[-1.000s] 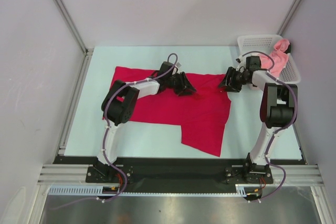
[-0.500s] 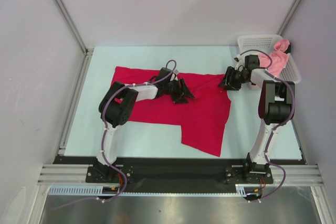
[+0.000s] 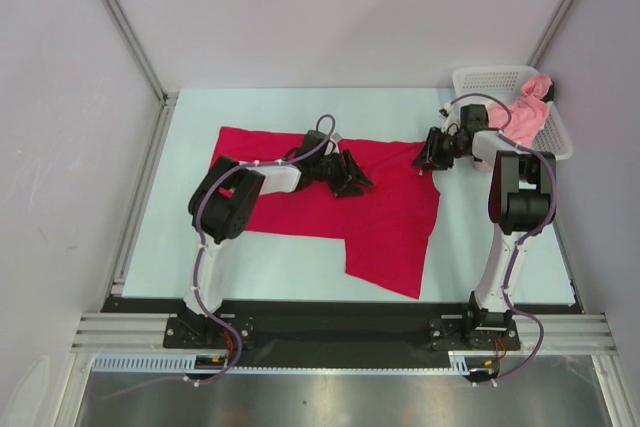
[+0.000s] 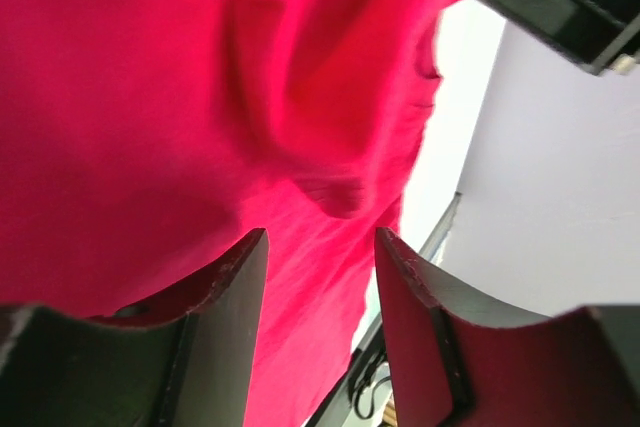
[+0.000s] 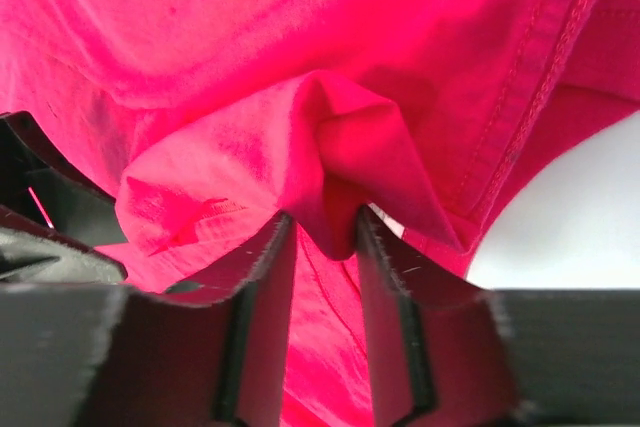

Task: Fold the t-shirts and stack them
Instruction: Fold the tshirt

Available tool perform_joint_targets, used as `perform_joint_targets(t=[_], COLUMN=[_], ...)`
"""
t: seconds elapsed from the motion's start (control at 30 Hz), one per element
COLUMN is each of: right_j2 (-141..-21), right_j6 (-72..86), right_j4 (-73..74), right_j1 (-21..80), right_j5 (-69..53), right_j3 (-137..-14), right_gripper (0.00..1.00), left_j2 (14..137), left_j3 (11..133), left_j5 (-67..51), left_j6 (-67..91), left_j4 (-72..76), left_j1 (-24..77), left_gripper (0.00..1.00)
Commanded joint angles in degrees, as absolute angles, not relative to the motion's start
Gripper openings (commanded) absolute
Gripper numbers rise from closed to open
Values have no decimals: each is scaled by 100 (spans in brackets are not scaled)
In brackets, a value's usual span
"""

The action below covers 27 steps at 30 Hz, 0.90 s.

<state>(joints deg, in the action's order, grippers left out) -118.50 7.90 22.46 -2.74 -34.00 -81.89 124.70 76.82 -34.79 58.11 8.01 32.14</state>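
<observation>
Two shirts share a pale table (image 3: 190, 247), the largest thing in the overhead view. The crimson t-shirt (image 3: 390, 217) lies spread over the table's middle. Its far edge runs from about 10 o'clock to 2 o'clock, and a longer flap reaches toward the near edge at 5 o'clock. A white mesh basket (image 3: 485, 79) stands in the table's 1 o'clock corner, just beyond the shirt's right end. The salmon pink t-shirt (image 3: 530, 107) is bunched in the basket and rises over its rim on the 3 o'clock side.

The right gripper (image 3: 428, 152) is at the crimson shirt's 2 o'clock corner. In the right wrist view its fingers (image 5: 270, 257) are closing on a raised fold of red cloth beside a stitched hem, and the fold fills the narrow gap between them. The left gripper (image 3: 352, 179) rests low over the shirt's far middle, near 12 o'clock on the cloth. In the left wrist view its jaws stand apart and empty. A small ridge of red fabric lies just ahead of its fingertips (image 4: 235, 277).
</observation>
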Motion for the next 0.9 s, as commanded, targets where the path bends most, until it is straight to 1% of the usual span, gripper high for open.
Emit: perform_joint_targets(t=[0.0,0.13,0.2,0.27,0.3,0.37,0.47,0.53,0.63,0.73,0.8,0.87], right_j2=[-11883,-11900,-11909,-11909,-11909,-11909,-11944,-11944,-11944,-11936,-11927,-11935], right_j6=[923,1028,1089,1160,1178,1195,1195,1195,1213,1230,1195,1195], right_j4=[1960,1934,1907,1863,1855,1846,1837,1828,1854,1854,1863,1881], right_j1=[-272,-343,-387,-413,-422,-439,-448,-457,-492,-510,-510,-527], right_j5=[-3551,-3647,-3691,-3735,-3744,-3779,-3806,-3814,-3806,-3858,-3858,-3867], right_j3=[-8297,-8306,-8297,-8314,-8314,-8341,-8358,-8358,-8350,-8358,-8358,-8358], right_gripper=[34,27,23,19,17,13,10,6,4,3,3,4], left_j2=[12454,12612,12612,12534,12403,12296,12226,12269,12322,12445,12603,12665], left_j3=[7787,7945,7910,7710,7604,7358,7234,7277,7321,7408,7532,7655], left_j5=[-3648,-3647,-3604,-3499,-3359,-3279,-3243,-3261,-3261,-3252,-3287,-3261], left_j6=[6196,6380,6504,6635,6688,6828,6934,6900,6961,7066,7101,7119], left_j4=[1423,1529,1521,1424,1415,1467,1757,1837,1846,1925,1812,1775], left_j1=[3296,3322,3331,3349,3340,3366,3384,3384,3384,3384,3384,3384], left_gripper=[52,52,47,47,50,50,57,57,56,53,47,44])
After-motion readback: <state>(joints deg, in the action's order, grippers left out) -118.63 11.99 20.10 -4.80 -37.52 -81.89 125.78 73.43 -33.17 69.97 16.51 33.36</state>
